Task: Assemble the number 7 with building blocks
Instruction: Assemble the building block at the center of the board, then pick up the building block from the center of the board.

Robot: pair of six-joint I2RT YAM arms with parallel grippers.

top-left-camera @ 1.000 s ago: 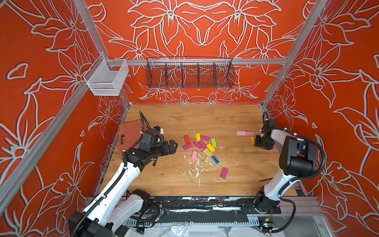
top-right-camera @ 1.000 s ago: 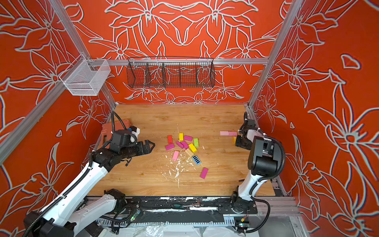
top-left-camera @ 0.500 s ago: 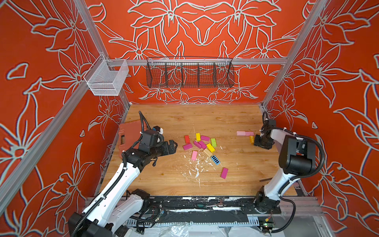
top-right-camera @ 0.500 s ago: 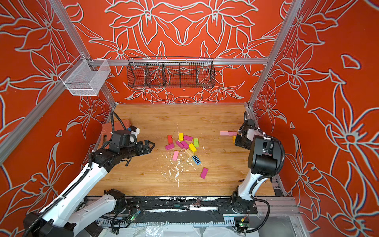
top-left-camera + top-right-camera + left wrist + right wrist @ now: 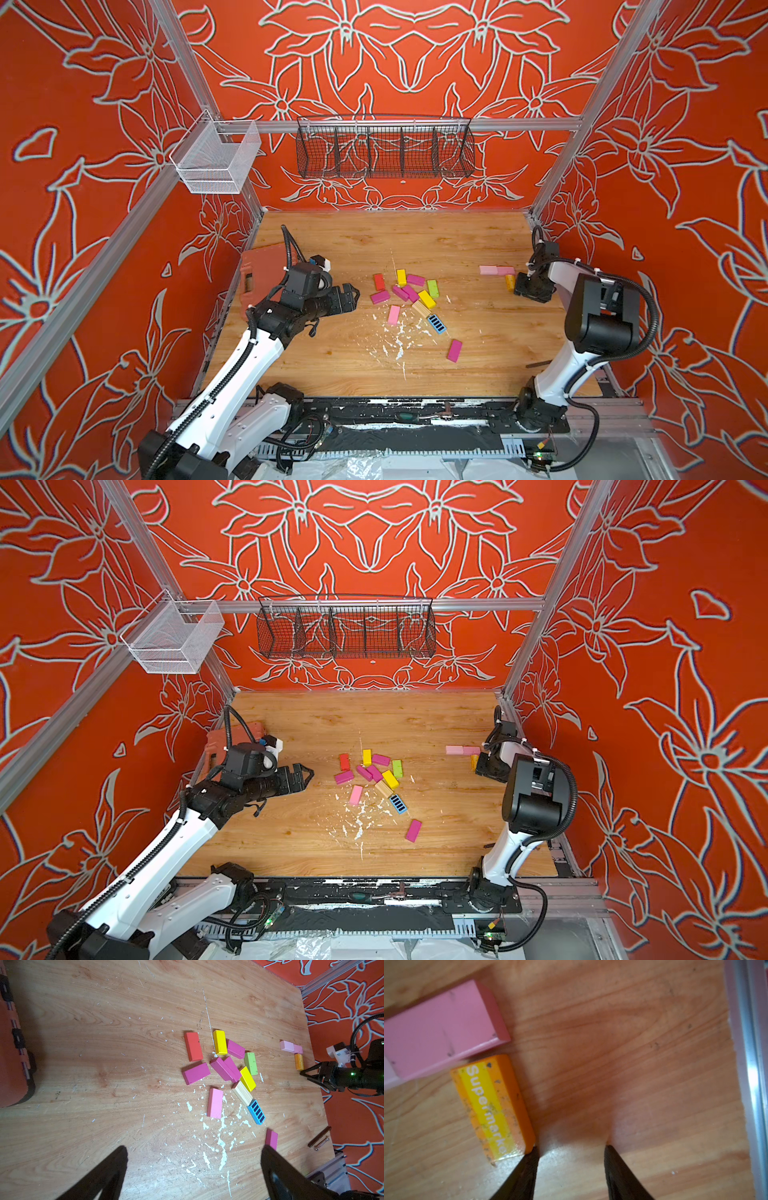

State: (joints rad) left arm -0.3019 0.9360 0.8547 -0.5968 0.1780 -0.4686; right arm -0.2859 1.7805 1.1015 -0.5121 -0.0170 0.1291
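Two light pink blocks lie end to end as a short bar at the right of the table. An orange block printed "Supermarket" lies just below the bar's right end. My right gripper stands open over bare wood, holding nothing, with one fingertip at the orange block's near corner. The loose building blocks sit mid-table: magenta, yellow, red, green, pink, bare wood, striped blue. A lone magenta block lies nearer the front. My left gripper hovers wide open and empty, left of the pile.
A red-brown tool case lies against the left wall behind my left arm. White flakes litter the wood in front of the pile. A dark rod and a screw lie at the front right. An aluminium rail edges the table beside my right gripper.
My right gripper's jaws have parted a little beside the orange block. The left arm and the blocks have not moved.
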